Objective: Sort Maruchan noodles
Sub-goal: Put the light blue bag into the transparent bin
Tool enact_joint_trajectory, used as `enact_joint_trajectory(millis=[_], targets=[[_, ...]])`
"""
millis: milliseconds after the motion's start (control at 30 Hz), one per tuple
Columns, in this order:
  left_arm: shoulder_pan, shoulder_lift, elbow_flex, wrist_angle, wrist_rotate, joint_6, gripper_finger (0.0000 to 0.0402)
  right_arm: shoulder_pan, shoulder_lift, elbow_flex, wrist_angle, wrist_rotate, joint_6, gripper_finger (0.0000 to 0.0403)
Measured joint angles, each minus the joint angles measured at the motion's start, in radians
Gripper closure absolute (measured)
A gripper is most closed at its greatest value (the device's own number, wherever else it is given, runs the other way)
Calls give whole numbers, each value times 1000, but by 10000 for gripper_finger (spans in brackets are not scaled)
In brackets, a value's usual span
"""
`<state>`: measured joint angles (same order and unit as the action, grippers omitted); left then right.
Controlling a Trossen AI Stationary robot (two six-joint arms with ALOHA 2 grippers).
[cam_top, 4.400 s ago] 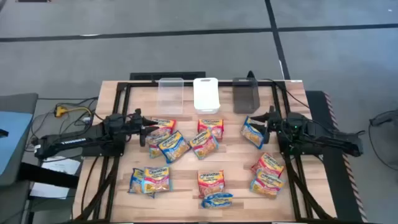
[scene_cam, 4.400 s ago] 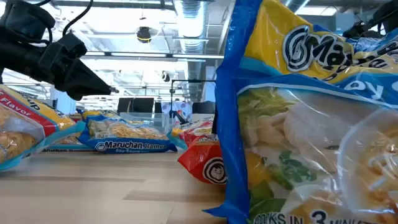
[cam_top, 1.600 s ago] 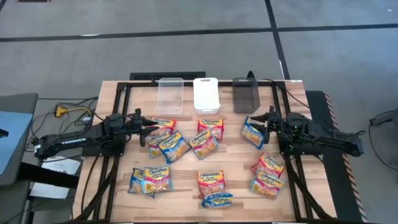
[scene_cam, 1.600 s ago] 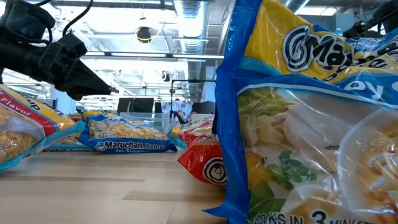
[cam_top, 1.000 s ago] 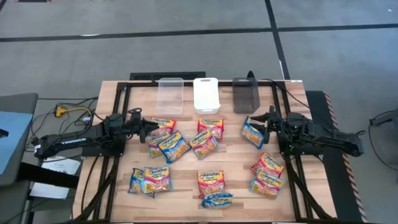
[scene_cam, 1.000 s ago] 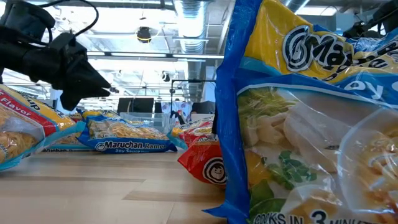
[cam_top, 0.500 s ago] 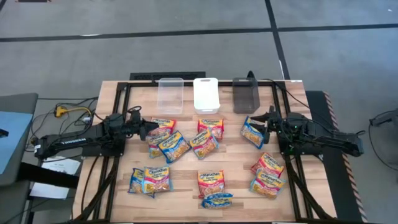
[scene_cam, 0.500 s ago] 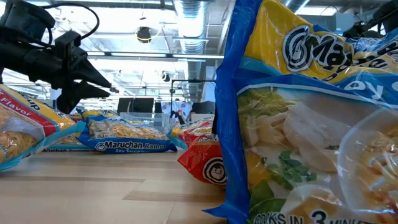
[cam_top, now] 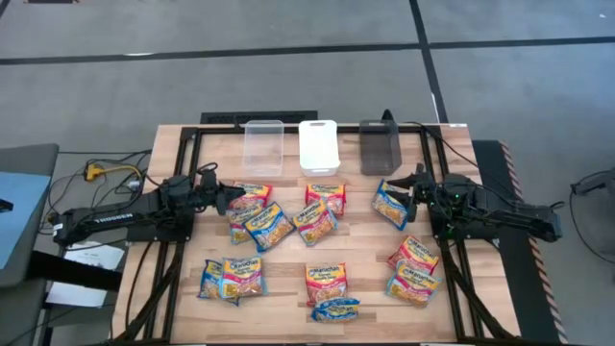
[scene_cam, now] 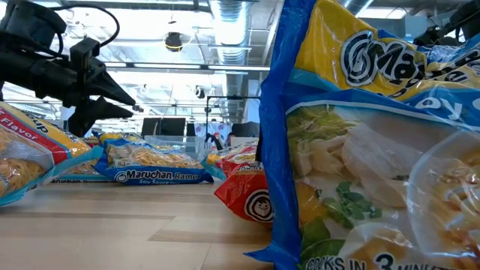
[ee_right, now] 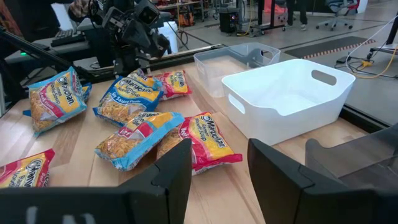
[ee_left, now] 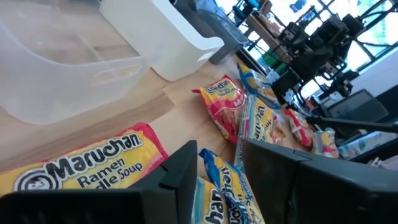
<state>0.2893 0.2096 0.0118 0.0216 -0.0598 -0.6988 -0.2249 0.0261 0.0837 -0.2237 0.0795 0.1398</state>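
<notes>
Above the packets (cam_top: 252, 213) at the worktop's (cam_top: 288, 264) left side, the left gripper (cam_top: 231, 200) hovers, jaws parted and empty; the right gripper (cam_top: 407, 188) near a blue-edged packet (cam_top: 388, 206), likewise released

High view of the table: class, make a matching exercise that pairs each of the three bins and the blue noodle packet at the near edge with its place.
Things:
1. clear bin
2. white bin
3. grey bin
4. blue noodle packet

Places:
A. middle of the bin row
B. near edge of the table, just below a red-topped packet
C. bin row, on the left arm's side
D. bin row, on the right arm's side

Pairs: 1-C, 2-A, 3-D, 4-B
</notes>
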Motion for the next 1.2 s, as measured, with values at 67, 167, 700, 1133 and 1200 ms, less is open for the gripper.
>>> enact_joint_trajectory(millis=[67, 167, 700, 1133, 1200], targets=[[0, 0, 0, 1, -7, 16, 271, 0, 0, 0, 0, 0, 0, 223], [0, 0, 0, 5, -28, 39, 250, 0, 0, 0, 0, 0, 0, 223], [9, 10, 136, 64, -143, 44, 208, 0, 0, 0, 0, 0, 0, 223], [9, 217, 524, -243, -75, 172, 210, 0, 0, 0, 0, 0, 0, 223], [9, 256, 595, -331, -17, 172, 210, 0, 0, 0, 0, 0, 0, 223]])
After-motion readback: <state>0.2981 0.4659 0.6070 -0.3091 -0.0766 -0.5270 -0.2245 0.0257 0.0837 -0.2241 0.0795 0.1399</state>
